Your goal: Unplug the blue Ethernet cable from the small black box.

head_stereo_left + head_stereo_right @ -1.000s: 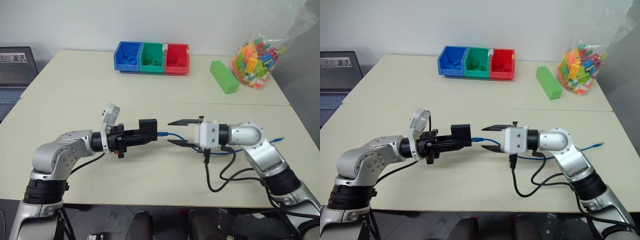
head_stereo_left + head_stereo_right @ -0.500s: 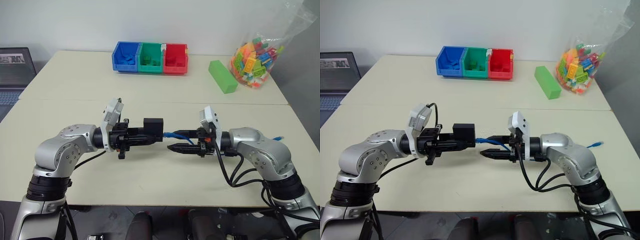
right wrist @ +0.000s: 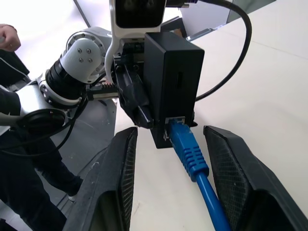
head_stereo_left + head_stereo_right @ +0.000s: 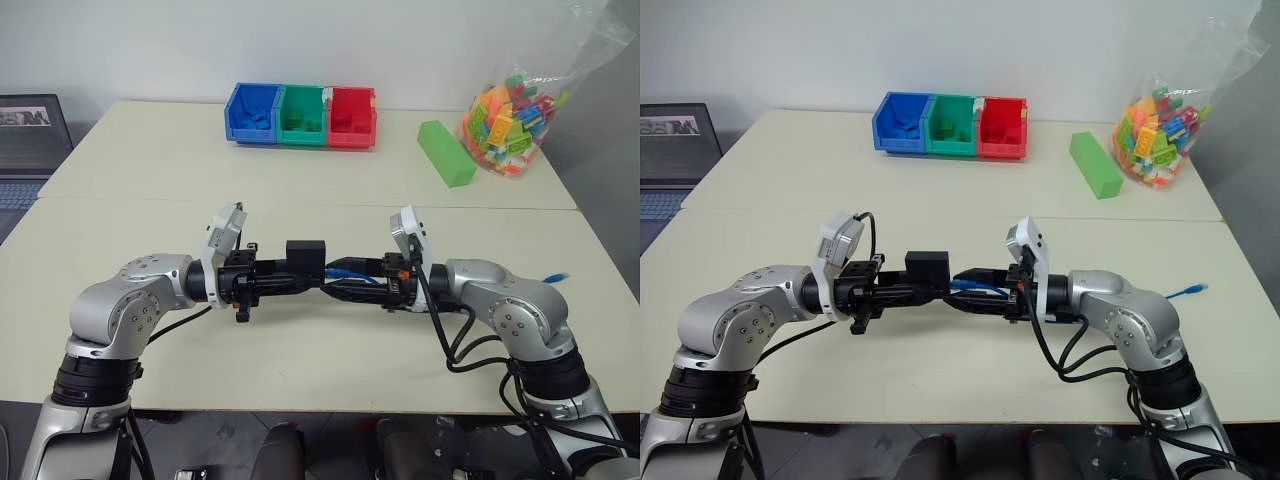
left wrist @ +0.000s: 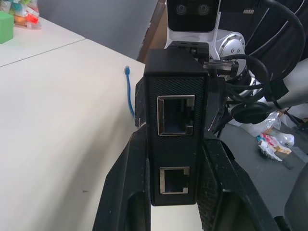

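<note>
Left gripper (image 5: 173,192) clamps the box (image 5: 176,120) above the table (image 4: 300,180), cable (image 3: 190,149) still plugged in, right gripper (image 3: 175,192) open astride its plug; best close squarely on the plug, then pull straight away from the box.

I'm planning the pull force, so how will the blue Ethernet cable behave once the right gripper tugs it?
The blue Ethernet cable looks thin and likely floppy: it trails loosely across the table, so slack may follow rather than resist. Its ribbed boot at the small black box seems stiffer, probably the better place to grip. The right gripper's fingers stand apart on either side of it.
</note>
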You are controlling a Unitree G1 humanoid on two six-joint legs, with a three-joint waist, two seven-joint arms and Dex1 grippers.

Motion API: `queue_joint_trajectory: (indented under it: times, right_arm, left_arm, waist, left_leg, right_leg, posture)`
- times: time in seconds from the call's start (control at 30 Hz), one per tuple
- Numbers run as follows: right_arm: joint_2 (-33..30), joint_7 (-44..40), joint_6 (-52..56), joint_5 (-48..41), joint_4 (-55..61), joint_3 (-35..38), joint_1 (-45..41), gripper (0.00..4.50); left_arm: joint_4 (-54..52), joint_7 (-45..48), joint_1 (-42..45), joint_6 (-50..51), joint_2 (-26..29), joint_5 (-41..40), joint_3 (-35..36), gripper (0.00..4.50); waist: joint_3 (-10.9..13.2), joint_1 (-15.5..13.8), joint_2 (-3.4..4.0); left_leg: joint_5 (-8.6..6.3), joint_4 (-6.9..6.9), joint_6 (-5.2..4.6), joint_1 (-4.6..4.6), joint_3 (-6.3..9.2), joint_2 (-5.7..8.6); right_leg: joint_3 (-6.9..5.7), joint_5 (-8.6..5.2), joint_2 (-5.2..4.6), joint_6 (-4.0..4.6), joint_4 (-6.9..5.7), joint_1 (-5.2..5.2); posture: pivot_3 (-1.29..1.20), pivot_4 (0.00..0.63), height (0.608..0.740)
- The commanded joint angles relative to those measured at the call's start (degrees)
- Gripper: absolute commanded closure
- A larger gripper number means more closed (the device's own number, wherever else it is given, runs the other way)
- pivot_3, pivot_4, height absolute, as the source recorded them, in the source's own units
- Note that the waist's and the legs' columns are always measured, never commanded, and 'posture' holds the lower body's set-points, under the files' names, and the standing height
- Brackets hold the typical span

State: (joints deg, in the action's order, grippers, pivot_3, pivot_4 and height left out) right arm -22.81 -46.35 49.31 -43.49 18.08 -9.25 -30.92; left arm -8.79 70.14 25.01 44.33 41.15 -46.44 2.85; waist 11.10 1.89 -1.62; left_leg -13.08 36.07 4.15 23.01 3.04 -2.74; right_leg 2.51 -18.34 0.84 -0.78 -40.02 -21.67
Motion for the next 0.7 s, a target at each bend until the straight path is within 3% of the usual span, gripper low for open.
queue_joint_trajectory:
  times: [0.03, 0.7]
  right_arm:
    - [0.6, 0.6, 0.0, -1.1, 0.6, 1.8, -1.0, 2.2]
    - [0.3, -0.7, 1.0, -1.4, -0.4, 2.3, -1.3, 2.2]
  left_arm:
    - [-1.7, -0.2, 0.0, -0.2, 0.4, -1.3, 2.0, 3.7]
    - [-2.1, -0.4, -0.7, -0.3, 0.5, -1.6, 2.0, 3.7]
  waist:
    - [0.0, 0.0, 0.0]
    - [0.0, 0.0, 0.0]
  left_leg:
    - [0.0, 0.0, 0.0, 0.0, 0.0, 0.0]
    - [0.0, -0.02, 0.0, 0.02, -0.01, 0.0]
  right_leg:
    - [0.0, 0.0, 0.0, 0.0, 0.0, 0.0]
    - [0.01, -0.01, 0.01, -0.02, 0.01, -0.03]
  posture:
    - [0.0, 0.15, 0.74]
    - [0.0, 0.15, 0.74]
